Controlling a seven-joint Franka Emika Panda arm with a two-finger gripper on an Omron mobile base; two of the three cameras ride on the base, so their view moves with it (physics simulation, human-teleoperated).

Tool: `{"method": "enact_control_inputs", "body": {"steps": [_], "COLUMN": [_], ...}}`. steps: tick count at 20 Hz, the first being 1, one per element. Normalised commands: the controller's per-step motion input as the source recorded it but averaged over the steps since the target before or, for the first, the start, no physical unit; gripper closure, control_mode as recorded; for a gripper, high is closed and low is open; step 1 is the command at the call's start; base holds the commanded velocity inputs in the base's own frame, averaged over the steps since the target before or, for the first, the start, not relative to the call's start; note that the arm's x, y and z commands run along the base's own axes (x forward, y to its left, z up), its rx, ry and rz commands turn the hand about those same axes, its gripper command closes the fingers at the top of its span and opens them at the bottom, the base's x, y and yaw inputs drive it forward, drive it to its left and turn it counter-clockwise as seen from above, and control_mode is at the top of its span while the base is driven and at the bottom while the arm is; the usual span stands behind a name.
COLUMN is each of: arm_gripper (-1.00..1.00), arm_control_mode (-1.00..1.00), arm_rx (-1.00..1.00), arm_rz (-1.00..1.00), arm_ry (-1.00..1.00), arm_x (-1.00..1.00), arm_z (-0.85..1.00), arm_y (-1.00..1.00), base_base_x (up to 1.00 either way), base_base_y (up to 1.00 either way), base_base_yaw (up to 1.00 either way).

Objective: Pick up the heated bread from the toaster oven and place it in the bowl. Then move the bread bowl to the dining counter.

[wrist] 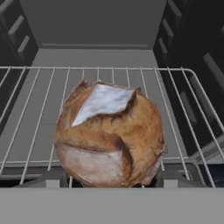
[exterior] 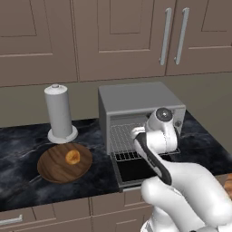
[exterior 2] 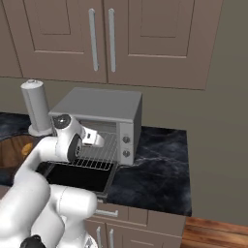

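Observation:
The heated bread (wrist: 109,135), a crusty brown lump with a pale patch on top, lies on the wire rack (wrist: 35,113) inside the toaster oven (exterior: 136,97). My gripper (wrist: 109,180) reaches into the oven mouth, and its two fingertips (wrist: 54,178) press against the bread's lower flanks. The dark glass door (exterior: 136,170) hangs down open. Left of the oven sits the dark wooden bowl (exterior: 54,170), which holds an orange-yellow pastry (exterior: 72,157). Oven and bowl stand on a black marbled countertop (exterior: 18,149); I cannot tell whether this is the dining counter.
A white-grey upright cylinder (exterior: 59,113) stands behind the bowl, close to the oven's left side. Taupe wall cabinets (exterior: 118,36) hang above. To the right of the oven, the countertop (exterior 2: 160,155) ends at an edge, with wooden floor (exterior 2: 213,232) beyond.

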Motion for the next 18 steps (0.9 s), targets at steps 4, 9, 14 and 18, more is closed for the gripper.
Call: {"method": "enact_control_inputs", "body": {"steps": [4, 9, 14, 18], "arm_gripper": [1.00, 1.00, 1.00, 1.00], "arm_control_mode": [-1.00, -1.00, -1.00, -1.00], "arm_rx": [0.00, 0.00, -0.01, -0.05], "arm_rz": [0.02, 0.12, 0.19, 0.20], "arm_ry": [-0.03, 0.00, 0.03, 0.05], "arm_x": [-0.97, -0.94, -0.54, -0.22], "arm_z": [0.46, 0.47, 0.36, 0.15], "arm_y": [0.22, 0.66, 1.00, 1.00], "base_base_x": [0.00, 0.00, 0.00, 0.00], "base_base_y": [0.00, 0.00, 0.00, 0.00], "base_base_yaw": [0.00, 0.00, 0.00, 0.00]}}
